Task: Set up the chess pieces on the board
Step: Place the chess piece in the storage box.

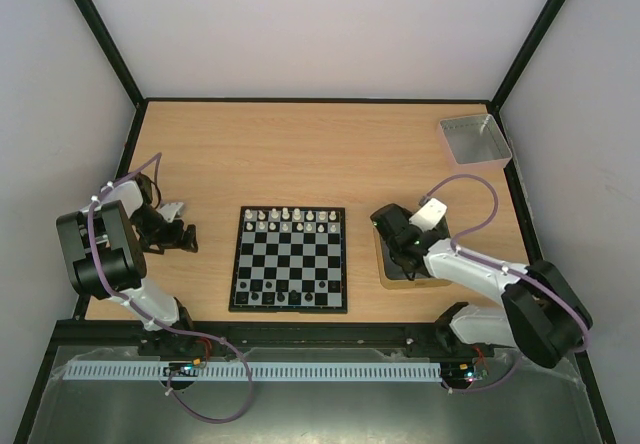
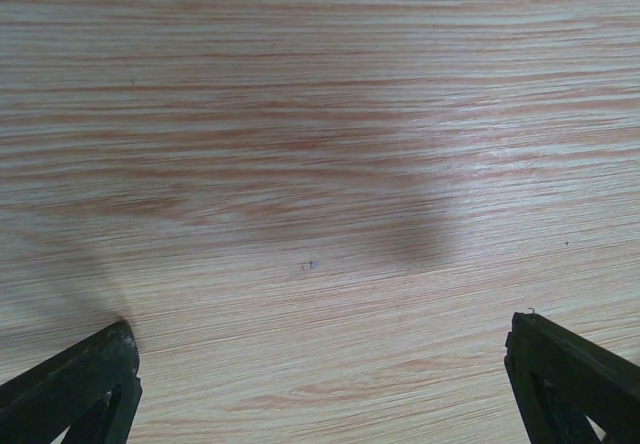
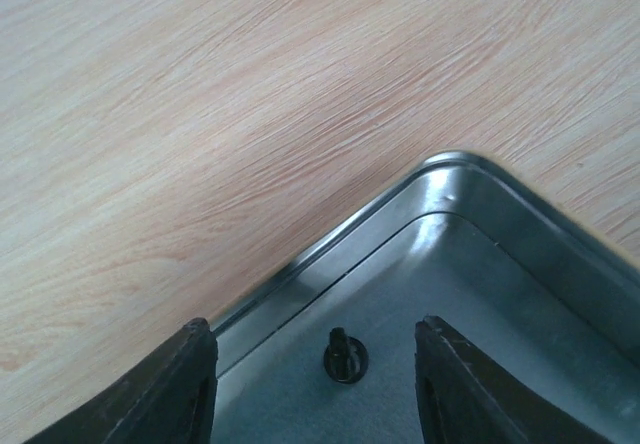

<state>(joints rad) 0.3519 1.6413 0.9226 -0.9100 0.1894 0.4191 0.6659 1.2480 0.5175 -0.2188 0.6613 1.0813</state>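
Board [image 1: 289, 259]: centre of table [image 1: 250, 154]; white pieces [image 1: 290, 220] on far two rows, some black pieces [image 1: 283, 293] on near row. Tin [image 3: 480, 194], right of board: one black piece [image 3: 345, 356] between right gripper [image 3: 315, 332] fingers, parted, not touching. Left gripper [image 2: 320, 324]: spread wide above table, left of board

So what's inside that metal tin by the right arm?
One black chess piece near a corner of the tin. The rest is hidden under the arm.
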